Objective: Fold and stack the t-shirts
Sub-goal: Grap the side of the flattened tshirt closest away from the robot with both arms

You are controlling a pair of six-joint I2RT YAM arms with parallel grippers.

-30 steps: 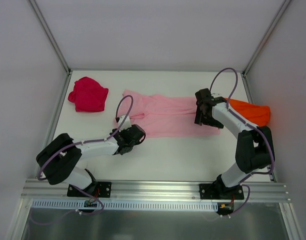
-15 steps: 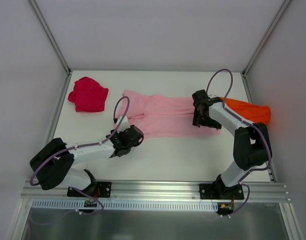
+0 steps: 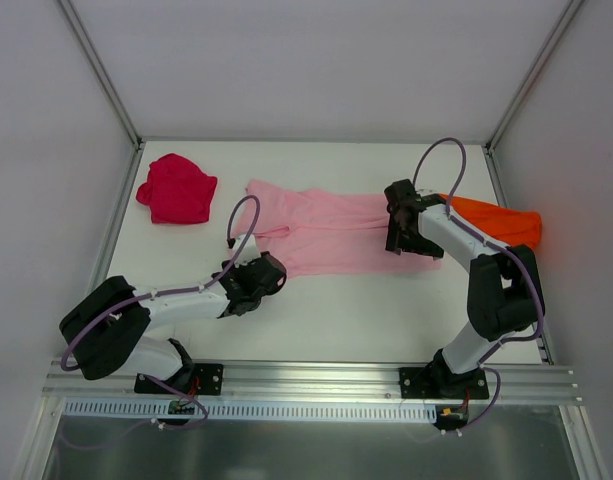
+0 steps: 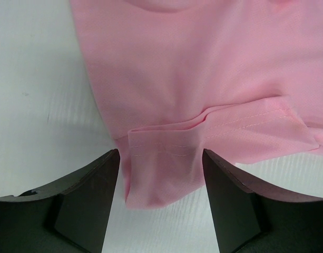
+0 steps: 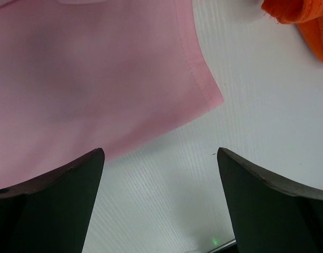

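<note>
A light pink t-shirt lies spread flat across the middle of the table. The crimson t-shirt sits crumpled at the back left, and the orange t-shirt is bunched at the right edge. My left gripper is at the pink shirt's near left corner. In the left wrist view it is open, with a folded flap of the pink shirt lying between the fingers. My right gripper hovers open over the pink shirt's right hem corner, with bare table between its fingers. The orange shirt shows at the top right.
The white table is boxed in by pale walls and slanted metal posts. An aluminium rail runs along the near edge by the arm bases. Purple cables loop over both arms.
The left arm's elbow swung left and its gripper stayed at the pink shirt's corner. The right gripper stayed almost still over the hem. The shirts lie as before.
</note>
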